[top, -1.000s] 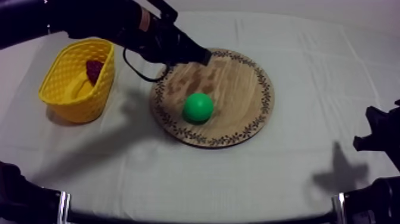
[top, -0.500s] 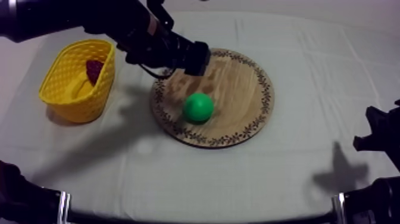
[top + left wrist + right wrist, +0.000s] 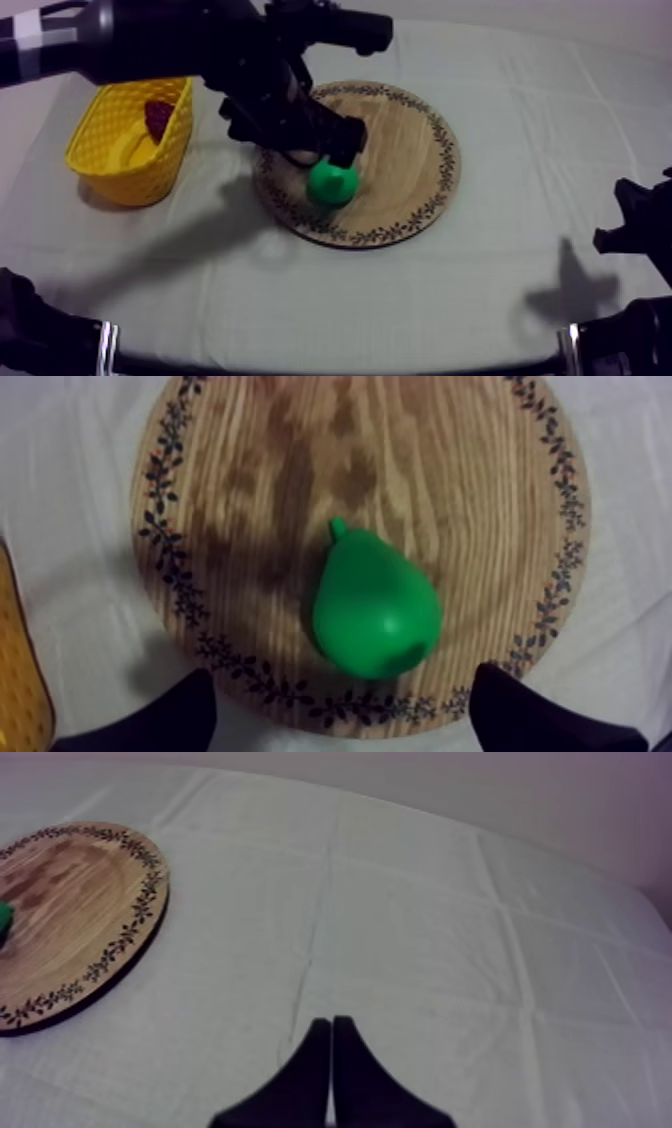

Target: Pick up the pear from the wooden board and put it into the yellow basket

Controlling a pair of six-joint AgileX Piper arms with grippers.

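The green pear (image 3: pixel 332 185) lies on its side on the round wooden board (image 3: pixel 405 130), toward the board's near left part. My left gripper (image 3: pixel 338 140) hangs just above and behind it. In the left wrist view the pear (image 3: pixel 375 611) lies on the board (image 3: pixel 290 466), and my left gripper (image 3: pixel 345 711) is open with its two black fingertips (image 3: pixel 190 711) wide apart on either side, touching nothing. The yellow basket (image 3: pixel 95 150) stands left of the board. My right gripper (image 3: pixel 330 1037) is shut on nothing, its fingers together over bare cloth.
A dark red toy fruit (image 3: pixel 158 115) lies inside the basket. My right arm (image 3: pixel 630 230) rests low at the table's right edge, well away from the board (image 3: pixel 70 902). Bare cloth lies between the board and that arm.
My left arm has swung from the board's far left rim down over the pear, and its fingers have gone from shut to wide open. The pear and the right arm have not moved.
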